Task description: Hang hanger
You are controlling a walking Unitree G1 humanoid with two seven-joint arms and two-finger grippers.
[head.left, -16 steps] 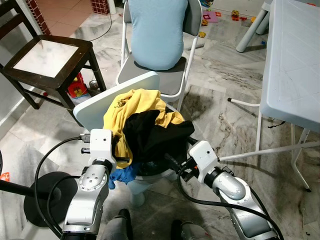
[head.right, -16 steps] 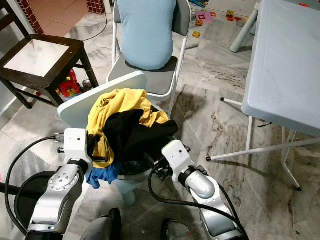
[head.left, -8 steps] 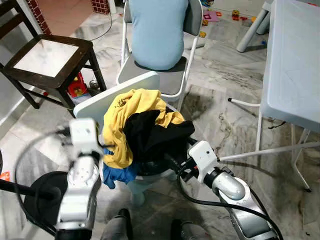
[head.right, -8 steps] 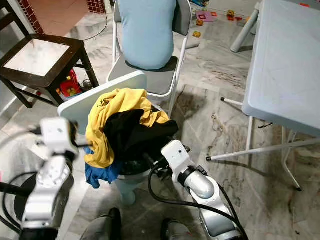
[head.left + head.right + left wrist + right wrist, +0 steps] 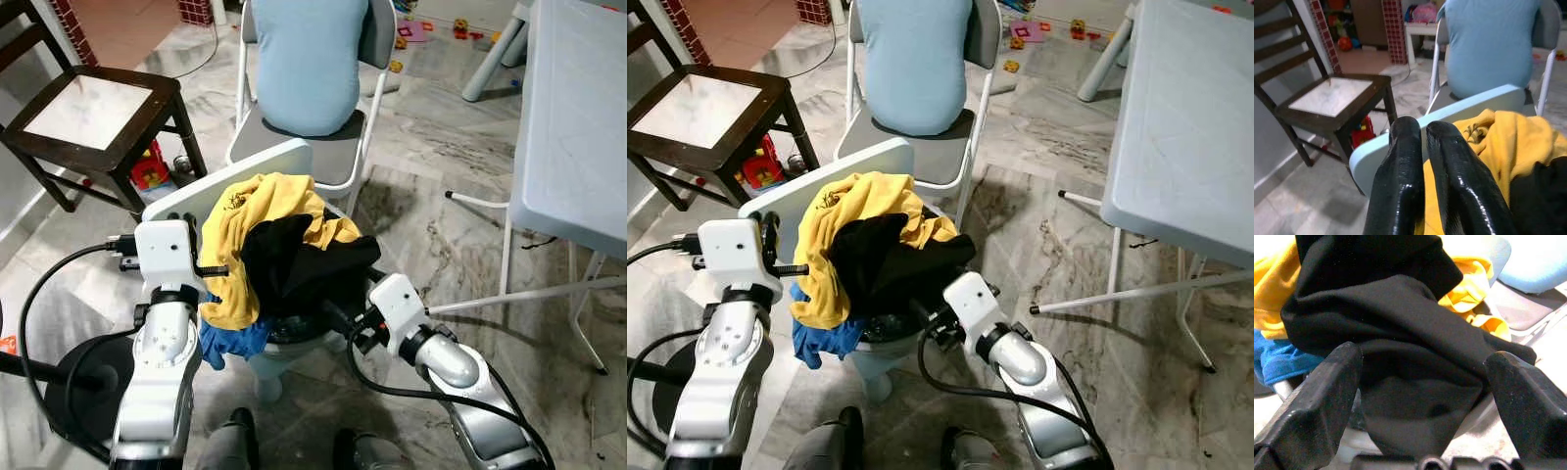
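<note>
A heap of clothes lies on a small pale-blue chair [image 5: 186, 204]: a yellow garment [image 5: 250, 211] on top, a black garment [image 5: 304, 259] across it, and a blue cloth [image 5: 230, 343] hanging low on the left. My left gripper [image 5: 193, 225] is held up at the heap's left edge, beside the chair's back. Its fingers [image 5: 1405, 147] are shut with nothing seen between them. My right gripper [image 5: 1425, 382] is low at the heap's right side, open wide and facing the black garment [image 5: 1400, 323]. I cannot make out a hanger.
A dark wooden chair [image 5: 93, 108] stands at the back left. A white folding chair [image 5: 294, 147] bearing a light blue cushion-like bulk [image 5: 309, 59] stands behind the heap. A white plastic table [image 5: 573, 117] fills the right. A black round base [image 5: 83, 387] lies low left. Toys litter the far floor.
My left arm has pulled away from the heap's lower left edge and risen, ending up higher beside the chair back. The right arm and the clothes stay put.
</note>
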